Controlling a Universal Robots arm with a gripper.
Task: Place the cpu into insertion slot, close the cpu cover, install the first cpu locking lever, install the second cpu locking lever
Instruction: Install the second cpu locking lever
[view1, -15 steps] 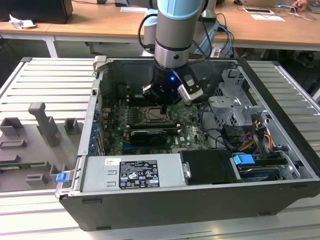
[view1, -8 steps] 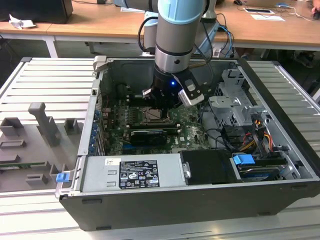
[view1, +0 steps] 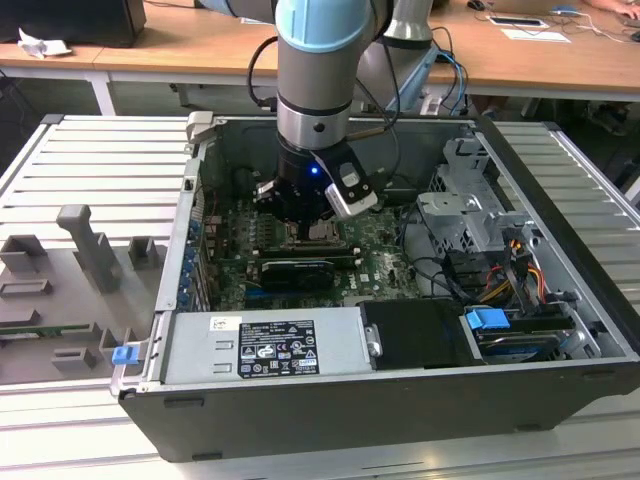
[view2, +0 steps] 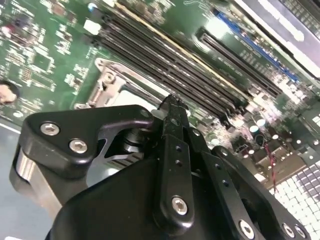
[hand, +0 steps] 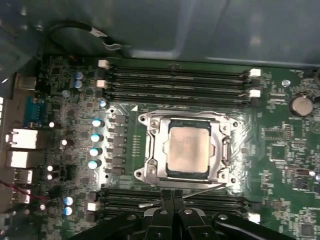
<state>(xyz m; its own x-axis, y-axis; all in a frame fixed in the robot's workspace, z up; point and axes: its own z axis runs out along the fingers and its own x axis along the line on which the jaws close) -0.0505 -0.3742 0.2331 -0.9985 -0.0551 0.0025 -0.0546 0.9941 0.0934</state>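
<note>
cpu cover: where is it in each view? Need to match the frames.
Exterior view: cpu cover lies on the green motherboard, just below the gripper.
First wrist view: silvery frame mid-picture, around the cpu.
Second wrist view: frame corner just beyond the gripper.
Shared landmark: the black memory slots alongside.
</note>
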